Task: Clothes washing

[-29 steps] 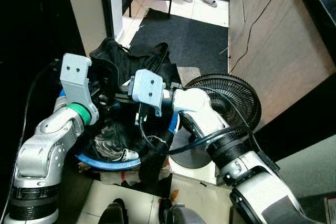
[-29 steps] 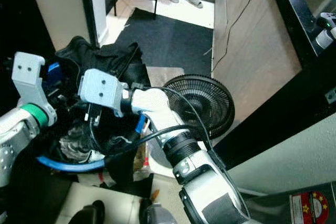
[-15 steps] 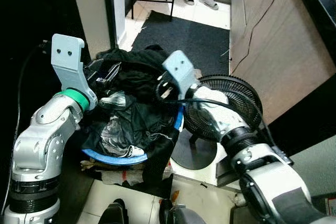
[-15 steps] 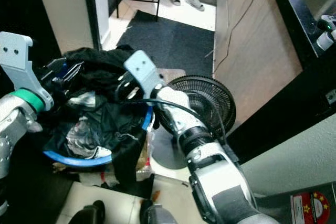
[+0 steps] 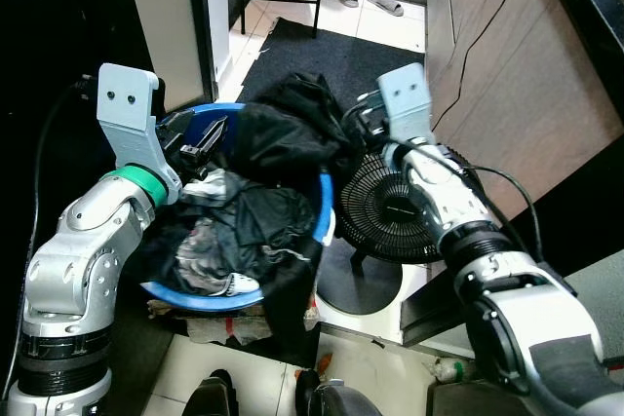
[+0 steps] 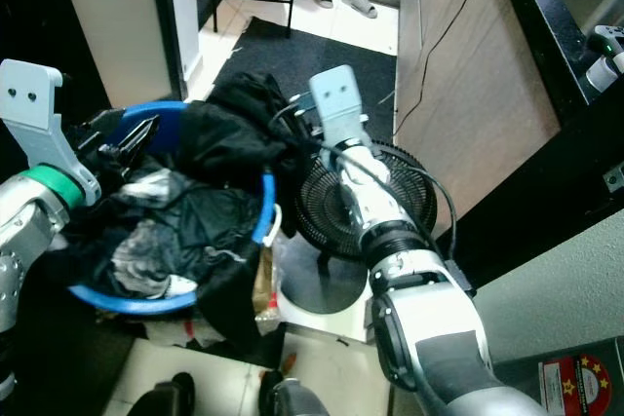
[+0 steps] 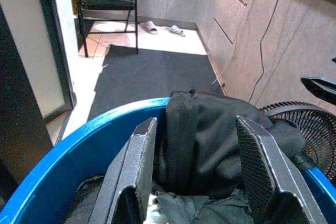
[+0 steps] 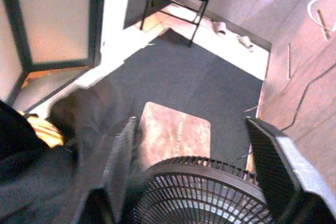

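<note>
Best to keep the blue basket [image 5: 327, 209] level and clear of the floor fan [image 5: 405, 211] beside it. Heaped with dark clothes [image 5: 283, 138], one black piece spilling over the fan-side rim. Left gripper [image 7: 197, 171] spread wide above the heap, grasping nothing; right gripper [image 8: 202, 166] likewise wide and empty over the fan.

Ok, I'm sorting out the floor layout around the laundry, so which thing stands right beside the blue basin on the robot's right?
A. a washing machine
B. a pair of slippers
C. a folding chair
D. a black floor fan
D: the black floor fan stands on its round base right next to the blue basin full of dark clothes, with the right gripper, fingers apart, above its grille.
</note>
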{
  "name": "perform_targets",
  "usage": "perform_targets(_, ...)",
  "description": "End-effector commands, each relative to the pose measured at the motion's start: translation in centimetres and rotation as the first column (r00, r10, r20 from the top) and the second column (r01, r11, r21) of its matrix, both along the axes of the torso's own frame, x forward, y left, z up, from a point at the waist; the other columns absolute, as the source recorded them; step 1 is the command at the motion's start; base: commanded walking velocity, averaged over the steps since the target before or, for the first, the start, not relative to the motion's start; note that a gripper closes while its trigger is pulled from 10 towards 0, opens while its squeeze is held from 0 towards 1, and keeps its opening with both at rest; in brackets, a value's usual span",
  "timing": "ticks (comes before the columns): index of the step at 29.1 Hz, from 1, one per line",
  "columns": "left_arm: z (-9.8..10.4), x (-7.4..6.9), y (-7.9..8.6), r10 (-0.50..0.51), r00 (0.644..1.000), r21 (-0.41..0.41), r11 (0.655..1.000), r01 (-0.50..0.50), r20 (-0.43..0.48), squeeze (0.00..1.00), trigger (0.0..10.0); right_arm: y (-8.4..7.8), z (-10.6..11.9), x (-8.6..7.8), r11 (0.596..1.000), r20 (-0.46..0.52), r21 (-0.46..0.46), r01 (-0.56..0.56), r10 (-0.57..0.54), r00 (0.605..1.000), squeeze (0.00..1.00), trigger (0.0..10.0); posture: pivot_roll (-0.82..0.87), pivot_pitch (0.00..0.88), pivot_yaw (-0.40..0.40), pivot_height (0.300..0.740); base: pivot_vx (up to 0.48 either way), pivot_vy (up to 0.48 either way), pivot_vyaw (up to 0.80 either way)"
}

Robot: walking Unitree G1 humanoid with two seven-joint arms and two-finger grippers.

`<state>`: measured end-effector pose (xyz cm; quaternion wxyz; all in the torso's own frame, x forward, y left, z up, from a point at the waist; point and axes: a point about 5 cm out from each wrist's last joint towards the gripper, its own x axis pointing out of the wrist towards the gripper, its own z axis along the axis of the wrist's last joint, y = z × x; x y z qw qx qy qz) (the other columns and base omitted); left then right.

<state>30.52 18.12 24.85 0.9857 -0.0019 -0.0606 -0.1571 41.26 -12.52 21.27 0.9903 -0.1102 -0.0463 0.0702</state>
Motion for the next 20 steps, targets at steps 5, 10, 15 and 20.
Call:
perform_targets(5,-0.5,0.0,-0.3,-0.016,1.0,-0.001,1.0,0.015,-0.02,0.0,10.0,-0.5,0.0,0.2,0.997,-0.041,0.082,0.003,0.0,0.999,0.0,10.0,0.11,0.139,-0.06,0.74,0.0,0.0,0.0)
perform_targets(10,-0.5,0.0,-0.3,-0.016,1.0,-0.001,1.0,0.016,-0.02,0.0,10.0,0.0,0.6,0.3,0.995,-0.021,0.1,-0.025,0.027,0.999,0.0,10.0,0.11,0.14,-0.06,0.74,0.0,0.0,0.0)
perform_targets(15,-0.4,-0.1,-0.1,-0.011,1.0,0.002,1.0,0.011,-0.021,0.0,10.0,2.7,1.9,-0.1,0.964,0.056,0.166,-0.205,0.199,0.978,0.0,10.0,0.11,0.141,-0.061,0.74,0.0,0.0,0.0)
perform_targets(20,-0.5,-0.1,-0.1,-0.01,1.0,0.002,1.0,0.01,-0.022,0.0,10.0,6.5,1.2,-0.9,0.911,0.019,0.164,-0.378,0.38,0.925,0.0,10.0,0.11,0.143,-0.064,0.74,0.0,0.0,0.0)
